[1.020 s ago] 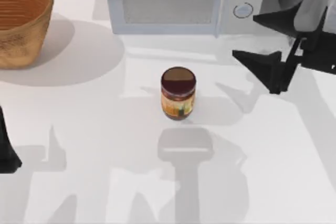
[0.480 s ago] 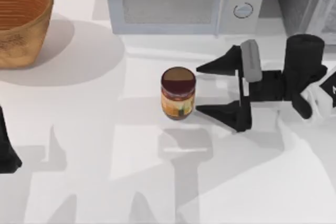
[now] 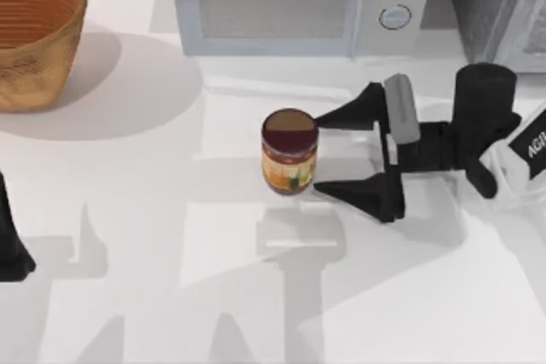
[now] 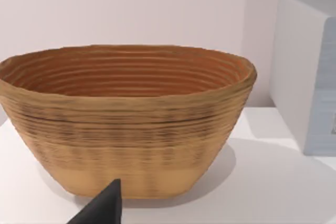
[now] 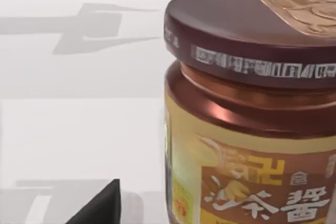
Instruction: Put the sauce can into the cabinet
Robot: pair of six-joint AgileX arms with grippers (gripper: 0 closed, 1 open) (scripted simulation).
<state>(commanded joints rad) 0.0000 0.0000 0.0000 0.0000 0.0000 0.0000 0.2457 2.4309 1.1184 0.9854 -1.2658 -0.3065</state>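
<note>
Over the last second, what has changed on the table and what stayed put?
The right end effector swung in from the table's right edge by the microwave towards the sauce can. Its open fingers now reach the can's right side, one tip behind it and one in front, without closing on it. The can, the basket and the left end effector, parked at the left edge, stayed where they were.
</note>
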